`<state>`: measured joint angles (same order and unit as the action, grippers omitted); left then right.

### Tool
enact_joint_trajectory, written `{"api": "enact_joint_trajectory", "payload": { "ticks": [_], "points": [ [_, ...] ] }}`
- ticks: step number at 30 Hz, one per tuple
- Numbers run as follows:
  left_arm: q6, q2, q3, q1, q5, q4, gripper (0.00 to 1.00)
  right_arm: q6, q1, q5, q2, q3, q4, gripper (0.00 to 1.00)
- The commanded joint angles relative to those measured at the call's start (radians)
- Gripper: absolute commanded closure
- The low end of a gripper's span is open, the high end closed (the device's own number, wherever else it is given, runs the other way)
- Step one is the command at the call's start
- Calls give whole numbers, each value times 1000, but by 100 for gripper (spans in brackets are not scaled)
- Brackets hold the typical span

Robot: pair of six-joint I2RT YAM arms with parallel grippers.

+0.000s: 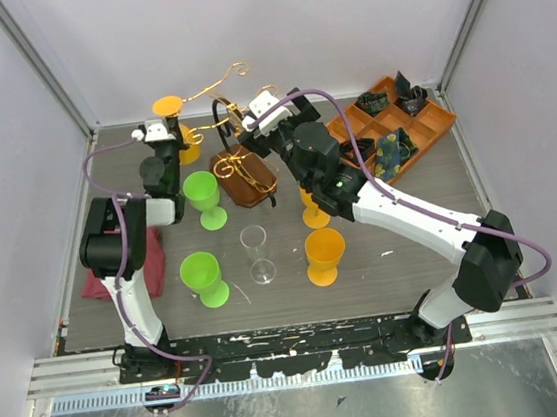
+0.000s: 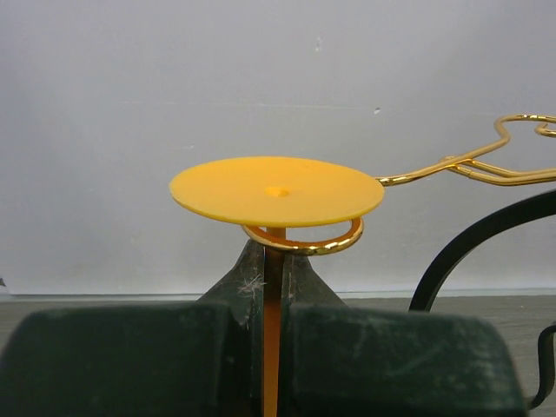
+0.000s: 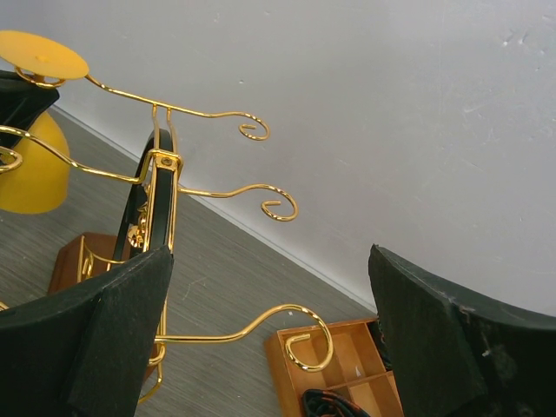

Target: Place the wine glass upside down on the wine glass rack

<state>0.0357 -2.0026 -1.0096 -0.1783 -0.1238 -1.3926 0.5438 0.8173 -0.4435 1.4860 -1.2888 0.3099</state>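
left pincer (image 2: 274,265) clamping inverted orange plastic wine glass (image 2: 276,189) stem in gold wire rack (image 2: 306,245) curl | right pincer (image 3: 269,295) gaping empty | settling foot before releasing

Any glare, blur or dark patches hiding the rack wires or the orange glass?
Top external: even light, soft shadows, no glare. Left wrist: orange wine glass and wine glass rack sharp; left gripper slightly soft up close. Right wrist: rack wires sharp with small glints; right gripper dark, soft.
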Motion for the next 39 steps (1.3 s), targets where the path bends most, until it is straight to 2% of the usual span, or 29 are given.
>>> {"api": "enact_joint_trajectory", "payload": {
  "ticks": [1, 8, 15, 19, 21, 24, 31, 35, 39],
  "points": [
    [-56, 64, 57, 3, 5, -40, 100, 7, 3, -9, -1, -50, 57, 0],
    [-60, 124, 108, 4, 48, -40, 100, 6, 2, -7, 2, -42, 61, 0],
    [-3, 102, 85, 4, 149, -39, 100, 5, 3, -13, 2, -44, 63, 0],
    [20, 82, 60, 1, 179, -39, 94, 4, 3, -17, 3, -43, 58, 0],
    [17, 78, 61, 0, 170, -39, 86, 2, 2, -19, 2, -43, 53, 0],
    [16, 76, 73, 2, 160, -39, 68, -4, 2, -17, -2, -46, 38, 0],
    [28, 76, 89, 2, 169, -39, 34, -8, 2, -17, -5, -44, 28, 0],
    [4, 102, 127, 3, 133, -39, 24, -15, 2, -17, -7, -43, 22, 0],
    [3, 138, 177, 12, 122, -39, 19, -22, 2, -16, -13, -41, 12, 0]
  ]
}}
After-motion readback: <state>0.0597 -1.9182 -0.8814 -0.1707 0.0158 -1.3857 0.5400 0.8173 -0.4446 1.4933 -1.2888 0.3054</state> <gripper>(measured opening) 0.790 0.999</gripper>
